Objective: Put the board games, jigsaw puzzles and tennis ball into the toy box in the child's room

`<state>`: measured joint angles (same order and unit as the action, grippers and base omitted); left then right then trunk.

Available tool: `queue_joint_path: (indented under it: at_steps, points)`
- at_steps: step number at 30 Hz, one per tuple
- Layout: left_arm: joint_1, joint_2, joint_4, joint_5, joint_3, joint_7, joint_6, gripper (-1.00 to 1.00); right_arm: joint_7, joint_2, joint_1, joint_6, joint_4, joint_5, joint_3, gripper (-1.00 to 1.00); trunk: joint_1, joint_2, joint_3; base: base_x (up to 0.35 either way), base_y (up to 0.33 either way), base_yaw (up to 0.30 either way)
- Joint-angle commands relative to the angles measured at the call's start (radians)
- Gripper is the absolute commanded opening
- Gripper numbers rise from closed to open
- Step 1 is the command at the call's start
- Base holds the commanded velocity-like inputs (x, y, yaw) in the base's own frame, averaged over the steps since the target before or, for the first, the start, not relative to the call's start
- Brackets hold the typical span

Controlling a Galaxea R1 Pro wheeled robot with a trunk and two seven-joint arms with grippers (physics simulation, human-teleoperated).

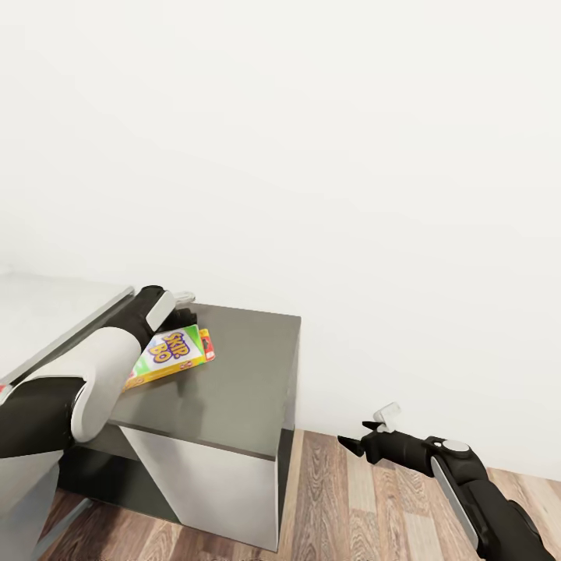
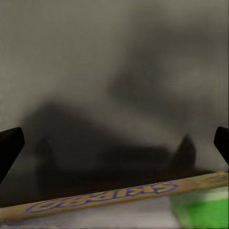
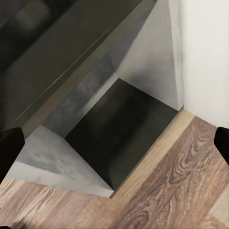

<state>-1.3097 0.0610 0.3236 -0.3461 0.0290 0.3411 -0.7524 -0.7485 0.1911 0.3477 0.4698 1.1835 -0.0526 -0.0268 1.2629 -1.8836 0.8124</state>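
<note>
Currently the yellow-green lettered board game box (image 1: 173, 354) is held above the dark-grey cabinet top by the spread-fingered left gripper (image 1: 184, 300); the right gripper (image 1: 372, 435), fingers likewise apart, hangs well apart over the floor.

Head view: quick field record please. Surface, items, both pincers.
surface: dark-grey cabinet top, against a white wall
items: yellow-green Skip-Bo game box held just above it, a red-edged box partly under it
left pincer: holding the Skip-Bo box, fingers wide apart
right pincer: low over the wood floor, open, empty
</note>
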Motion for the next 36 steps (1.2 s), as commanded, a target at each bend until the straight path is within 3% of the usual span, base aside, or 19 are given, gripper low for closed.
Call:
queue_joint_path:
  at_steps: [1, 36]
  points:
    - [0.0, 0.0, 0.002, -0.011, 0.003, 0.008, -0.004, 1.0, 0.001, 0.001, 0.001, 0.008, 0.001, -0.006, -0.001, 1.0, 0.0, 0.0, 0.001, -0.05, 0.029, 0.0]
    - [0.0, 0.0, 0.002, -0.014, 0.004, 0.007, -0.006, 1.0, 0.005, 0.001, 0.001, 0.006, -0.008, -0.004, -0.002, 1.0, 0.0, 0.0, 0.001, -0.075, 0.001, 0.0]
